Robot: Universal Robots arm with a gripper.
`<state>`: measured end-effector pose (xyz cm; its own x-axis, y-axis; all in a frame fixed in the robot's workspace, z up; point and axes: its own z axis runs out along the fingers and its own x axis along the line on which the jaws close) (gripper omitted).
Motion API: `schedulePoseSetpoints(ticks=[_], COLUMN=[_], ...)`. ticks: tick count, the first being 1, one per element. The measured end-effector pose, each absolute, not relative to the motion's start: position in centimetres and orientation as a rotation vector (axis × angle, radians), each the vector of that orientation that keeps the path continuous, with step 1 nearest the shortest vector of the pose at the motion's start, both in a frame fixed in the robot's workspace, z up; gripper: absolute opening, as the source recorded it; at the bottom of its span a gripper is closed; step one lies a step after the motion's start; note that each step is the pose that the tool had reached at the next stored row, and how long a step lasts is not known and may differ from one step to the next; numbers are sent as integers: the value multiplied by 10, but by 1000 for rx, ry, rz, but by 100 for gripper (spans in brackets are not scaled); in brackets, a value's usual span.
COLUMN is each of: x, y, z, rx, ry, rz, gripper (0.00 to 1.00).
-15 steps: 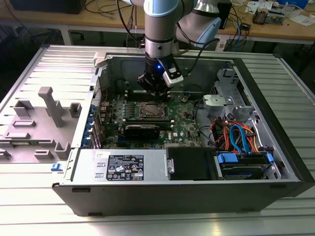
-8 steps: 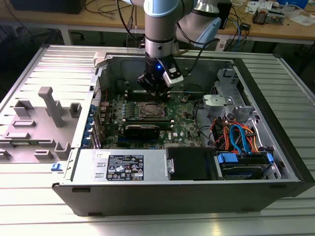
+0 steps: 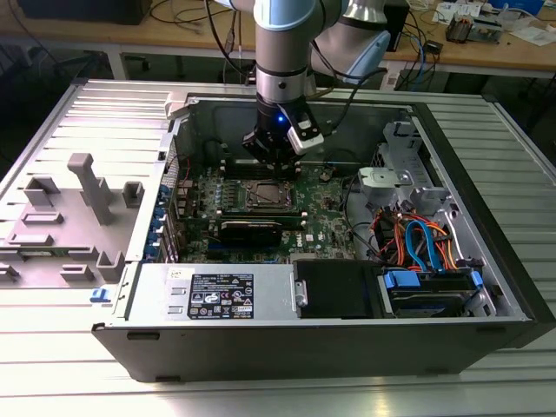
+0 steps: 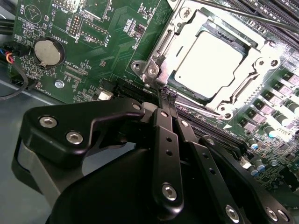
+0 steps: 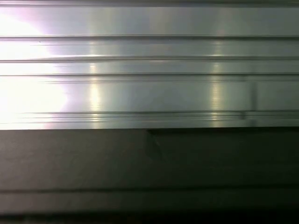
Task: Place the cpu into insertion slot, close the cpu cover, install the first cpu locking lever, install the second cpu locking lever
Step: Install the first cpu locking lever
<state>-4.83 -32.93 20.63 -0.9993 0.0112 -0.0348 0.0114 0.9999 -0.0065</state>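
While the end effector [image 4: 167,95] is hanging low over the green motherboard [image 4: 93,42], its fingertips are pressing together beside a corner of the insertion slot [image 4: 154,65]. The cpu [image 4: 210,60] is sitting in that slot, and the cpu cover [image 4: 252,60] is lying closed around it.

The small square silver-topped cpu [image 4: 209,63] lies flat in the silver-rimmed insertion slot [image 4: 154,70], under the closed silver metal-frame cpu cover [image 4: 261,60], just beyond the pincer's tips.
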Motion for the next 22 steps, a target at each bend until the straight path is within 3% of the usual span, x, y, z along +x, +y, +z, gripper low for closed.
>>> schedulePoseSetpoints(ticks=[22], x=[-48], y=[-331], z=[205], rx=[18], ry=[3107], rz=[-10], gripper=[11])
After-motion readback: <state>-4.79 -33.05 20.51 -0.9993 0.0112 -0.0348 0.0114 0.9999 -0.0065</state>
